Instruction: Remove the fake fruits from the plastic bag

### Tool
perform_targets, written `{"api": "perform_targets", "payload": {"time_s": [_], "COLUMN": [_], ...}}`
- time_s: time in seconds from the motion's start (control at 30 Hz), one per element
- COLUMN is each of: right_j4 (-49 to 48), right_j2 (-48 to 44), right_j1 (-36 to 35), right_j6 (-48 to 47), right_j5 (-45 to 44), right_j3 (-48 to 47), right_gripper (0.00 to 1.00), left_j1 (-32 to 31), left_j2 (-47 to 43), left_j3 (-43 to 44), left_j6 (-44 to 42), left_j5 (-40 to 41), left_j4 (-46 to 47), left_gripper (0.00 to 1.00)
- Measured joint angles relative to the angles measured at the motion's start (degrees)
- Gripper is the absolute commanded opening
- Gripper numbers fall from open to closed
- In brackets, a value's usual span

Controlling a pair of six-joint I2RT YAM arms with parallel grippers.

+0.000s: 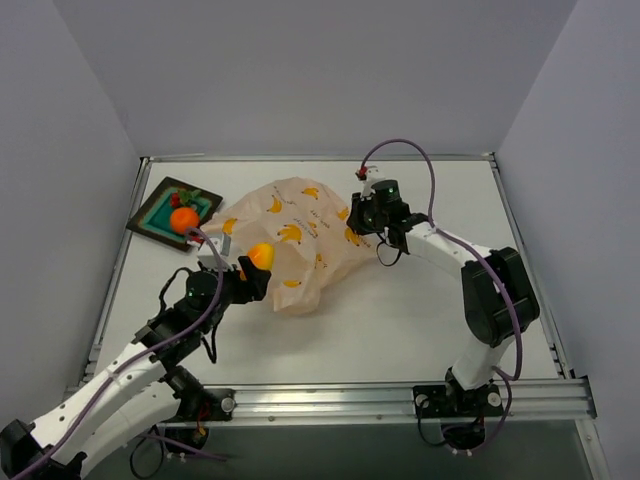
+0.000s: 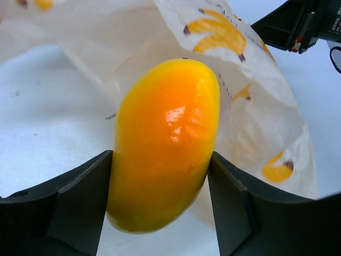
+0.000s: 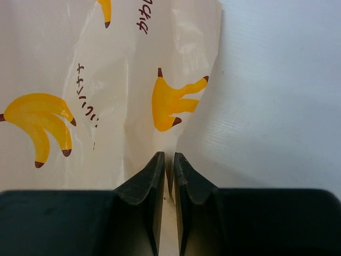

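The pale-peach plastic bag (image 1: 295, 245) with banana prints lies crumpled mid-table. My left gripper (image 1: 252, 272) is shut on the yellow-orange oval fruit (image 1: 261, 256), held just at the bag's near left edge; in the left wrist view the fruit (image 2: 165, 144) sits squeezed between both fingers with the bag (image 2: 250, 96) behind it. My right gripper (image 1: 362, 215) is shut on the bag's far right edge; the right wrist view shows the bag film (image 3: 106, 90) pinched between the nearly closed fingers. The round orange fruit (image 1: 183, 219) and the small red fruit (image 1: 179, 201) lie on the teal tray (image 1: 150, 217).
The teal tray stands at the table's far left, close to the left wall. A raised metal rail (image 1: 400, 398) runs along the near edge by the arm bases. Purple cables loop over the right arm (image 1: 480, 280).
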State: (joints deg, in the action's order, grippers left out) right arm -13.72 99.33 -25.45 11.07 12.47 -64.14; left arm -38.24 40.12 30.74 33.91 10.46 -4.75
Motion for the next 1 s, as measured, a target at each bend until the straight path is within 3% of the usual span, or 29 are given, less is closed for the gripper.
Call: {"api": "perform_targets", "payload": {"time_s": [0.33, 0.43, 0.6, 0.77, 1.0], "right_j4": [-7.19, -9.07, -9.75, -9.77, -10.56], "right_j2": [0.0, -0.35, -1.86, -3.32, -4.13], "right_j1": [3.85, 3.87, 3.67, 3.67, 3.48], "right_j6": [4.22, 5.25, 5.57, 5.55, 5.55], "right_j5": [3.41, 4.52, 5.05, 5.09, 5.42], "right_j3": [3.76, 5.4, 8.5, 9.44, 9.44], "right_gripper": [0.11, 0.11, 0.11, 0.11, 0.12], "left_j1": [0.0, 0.0, 2.05, 16.13, 41.11], "left_j2": [-15.52, -12.41, 2.01, 17.59, 34.03], "left_j3": [9.16, 16.74, 27.65, 34.71, 35.56], "left_j6": [2.93, 2.23, -1.38, -2.78, -0.74], "left_j5": [-0.04, 3.56, 9.81, 5.22, -4.72], "left_j4": [-24.28, -26.05, -20.94, -14.58, -9.97], "left_gripper": [0.22, 0.21, 0.21, 0.22, 0.23]}}
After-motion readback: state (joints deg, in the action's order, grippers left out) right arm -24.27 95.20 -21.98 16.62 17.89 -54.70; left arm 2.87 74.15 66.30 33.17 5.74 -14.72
